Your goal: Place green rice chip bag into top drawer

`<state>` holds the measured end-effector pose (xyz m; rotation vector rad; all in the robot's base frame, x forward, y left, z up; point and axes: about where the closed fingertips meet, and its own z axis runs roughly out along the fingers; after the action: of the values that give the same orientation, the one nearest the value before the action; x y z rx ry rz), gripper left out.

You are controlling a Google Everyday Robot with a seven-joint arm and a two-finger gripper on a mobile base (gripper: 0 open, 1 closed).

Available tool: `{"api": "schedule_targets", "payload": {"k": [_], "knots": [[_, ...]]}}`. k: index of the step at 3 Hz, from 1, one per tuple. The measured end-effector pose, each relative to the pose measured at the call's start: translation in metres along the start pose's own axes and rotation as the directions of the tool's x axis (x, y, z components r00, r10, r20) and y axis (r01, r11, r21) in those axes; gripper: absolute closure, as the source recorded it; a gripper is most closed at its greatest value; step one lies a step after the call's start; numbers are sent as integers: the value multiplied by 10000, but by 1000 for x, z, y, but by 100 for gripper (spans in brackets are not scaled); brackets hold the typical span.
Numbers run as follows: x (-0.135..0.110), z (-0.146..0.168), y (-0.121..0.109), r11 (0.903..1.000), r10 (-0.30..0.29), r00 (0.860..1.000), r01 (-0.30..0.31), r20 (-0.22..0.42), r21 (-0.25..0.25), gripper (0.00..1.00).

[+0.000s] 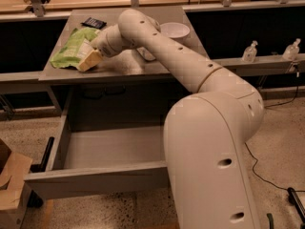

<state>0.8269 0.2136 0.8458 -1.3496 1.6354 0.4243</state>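
Observation:
The green rice chip bag [70,51] lies crinkled on the left part of the grey table [128,70], its white label facing up. My gripper [90,60] is at the bag's right front edge, low over the table top and touching the bag. The top drawer [95,181] is pulled out below the table; its grey inside shows nothing in it. My arm reaches from the lower right across the table and hides the drawer's right end.
A small flat black packet [94,23] lies behind the bag. A white bowl [174,30] stands at the table's back right. Two clear bottles [249,51] stand on a ledge at right. A cardboard box [10,180] sits on the floor by the drawer's left corner.

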Motion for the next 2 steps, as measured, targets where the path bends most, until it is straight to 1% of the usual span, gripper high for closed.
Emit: {"api": "schedule_targets", "payload": {"k": [1,2], "knots": [[0,0,0,10000,0,10000,0,0,0,95],[0,0,0,10000,0,10000,0,0,0,100]]}}
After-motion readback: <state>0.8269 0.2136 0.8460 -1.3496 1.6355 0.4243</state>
